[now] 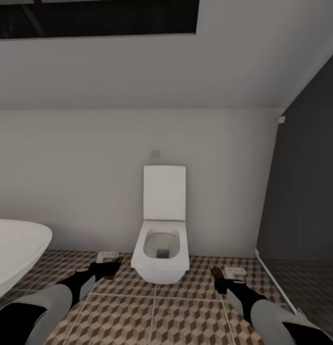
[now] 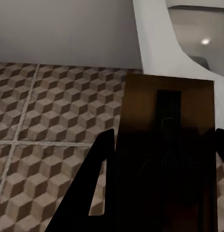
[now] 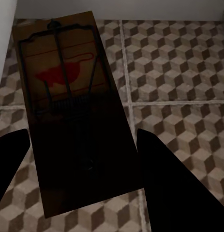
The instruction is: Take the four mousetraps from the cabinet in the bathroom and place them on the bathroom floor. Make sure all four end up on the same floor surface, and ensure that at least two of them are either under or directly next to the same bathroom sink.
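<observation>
My left gripper is shut on a brown wooden mousetrap, low over the bathroom floor to the left of the toilet. In the left wrist view that mousetrap fills the gap of the left gripper. My right gripper is shut on a second mousetrap to the right of the toilet. The right wrist view shows this mousetrap, with wire parts and a red mouse print, held in the right gripper above the cube-pattern tiles. The cabinet and the sink are out of view.
A white toilet with its lid up stands against the pale wall straight ahead. A white bathtub curves in at the left. A dark partition closes the right side. Small pale flat parts of my grippers show by the wall.
</observation>
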Robot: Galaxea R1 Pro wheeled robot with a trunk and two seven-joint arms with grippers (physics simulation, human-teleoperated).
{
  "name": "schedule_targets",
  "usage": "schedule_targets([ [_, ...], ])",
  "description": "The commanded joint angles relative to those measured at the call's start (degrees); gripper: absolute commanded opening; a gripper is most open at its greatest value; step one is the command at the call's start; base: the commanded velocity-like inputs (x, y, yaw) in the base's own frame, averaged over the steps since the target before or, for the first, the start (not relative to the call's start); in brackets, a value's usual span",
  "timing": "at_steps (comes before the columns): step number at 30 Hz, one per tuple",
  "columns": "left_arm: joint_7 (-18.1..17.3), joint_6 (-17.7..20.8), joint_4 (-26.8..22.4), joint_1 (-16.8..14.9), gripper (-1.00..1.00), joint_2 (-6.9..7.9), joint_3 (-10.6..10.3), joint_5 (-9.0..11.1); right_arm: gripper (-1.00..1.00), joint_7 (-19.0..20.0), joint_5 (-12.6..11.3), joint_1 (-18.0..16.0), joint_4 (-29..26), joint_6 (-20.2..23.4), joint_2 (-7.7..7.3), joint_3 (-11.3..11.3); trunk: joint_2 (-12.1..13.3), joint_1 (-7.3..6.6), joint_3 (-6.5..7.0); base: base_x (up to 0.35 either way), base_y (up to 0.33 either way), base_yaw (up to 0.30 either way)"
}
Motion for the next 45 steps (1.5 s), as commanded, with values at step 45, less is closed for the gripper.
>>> schedule_targets([
  [45, 0.2, 4.6, 0.1, -0.1, -1.00, 0.19, -0.7, 0.6, -1.00, 0.1, 0.6, 0.0, -0.1, -0.5, 0.02, -0.4, -15.4, 8.52, -8.44, 0.000, 0.000, 0.000],
])
